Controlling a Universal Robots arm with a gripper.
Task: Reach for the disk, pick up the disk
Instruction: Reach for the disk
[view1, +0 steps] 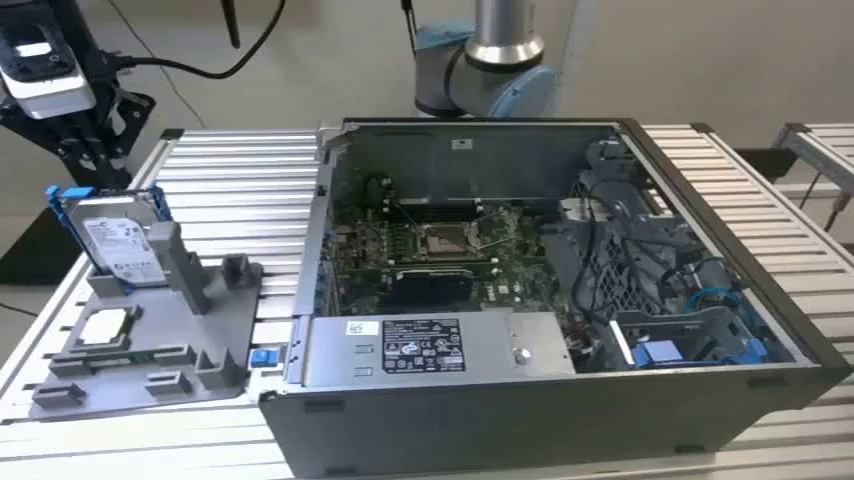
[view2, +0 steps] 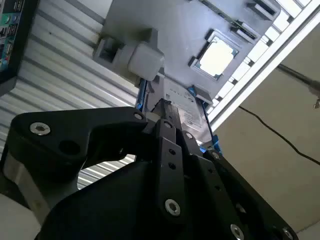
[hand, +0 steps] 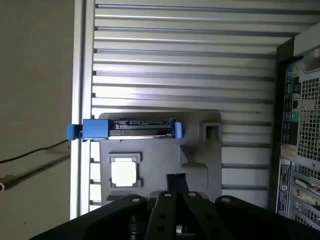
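The disk (view1: 120, 245) is a silver-grey drive with a white label in a bright blue frame. It stands on edge, leaning, at the back of a grey holder (view1: 220, 320) at the exterior view's left. In the first wrist view the disk (hand: 132, 128) shows edge-on, and in the second wrist view the disk (view2: 182, 102) lies partly behind the fingers. My black gripper (view1: 94, 160) hangs just above the disk's top edge, apart from it. The gripper (hand: 176, 177) has its fingers together with nothing between them.
A small square silver chip (view1: 107, 325) lies on the holder in front of the disk. An open computer case (view1: 561, 290) fills the middle and the exterior view's right, close beside the holder. Everything rests on a ribbed metal table (view1: 240, 170). A black cable trails off the table's edge.
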